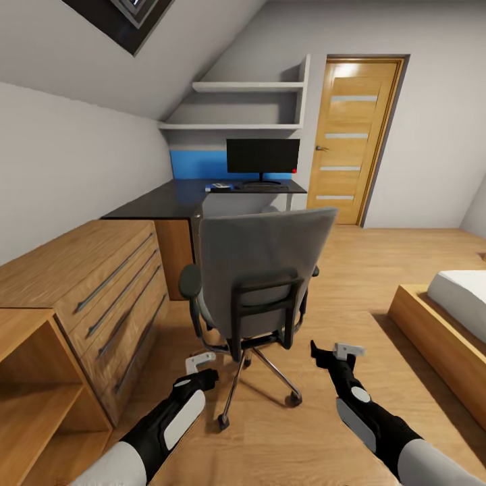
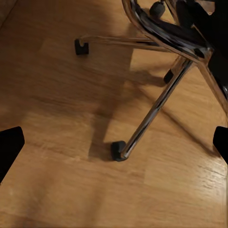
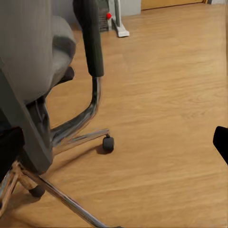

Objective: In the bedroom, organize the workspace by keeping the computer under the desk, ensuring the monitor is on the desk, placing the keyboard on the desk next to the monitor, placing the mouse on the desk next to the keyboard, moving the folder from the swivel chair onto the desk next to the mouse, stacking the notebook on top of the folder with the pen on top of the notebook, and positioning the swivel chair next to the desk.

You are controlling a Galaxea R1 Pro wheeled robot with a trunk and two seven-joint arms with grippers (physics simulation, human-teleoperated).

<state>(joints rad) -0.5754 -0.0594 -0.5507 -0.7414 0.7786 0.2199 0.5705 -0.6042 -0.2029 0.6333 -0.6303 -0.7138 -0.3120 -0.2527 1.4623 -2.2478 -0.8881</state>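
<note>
Evidently the robot stood just behind the swivel chair [image 1: 266, 270], whose back faced it, well short of the worktop [image 1: 175, 199] where the monitor [image 1: 262, 157] stood. Both the left pincer [image 1: 200, 362] and the right pincer [image 1: 334, 351] hung parted and empty, flanking the chair's chrome base. Judging by that, gripping the backrest came next, either to push the chair or to reach its hidden seat.

Desk [image 1: 169, 202], glossy black top, upper centre of frame: monitor [image 1: 262, 158] at back right, keyboard [image 1: 260, 188] just in front of it, small dark item at its left, too small to identify. Wooden floor [image 1: 351, 270], lower frame: swivel chair [image 1: 260, 283] on castors.
</note>
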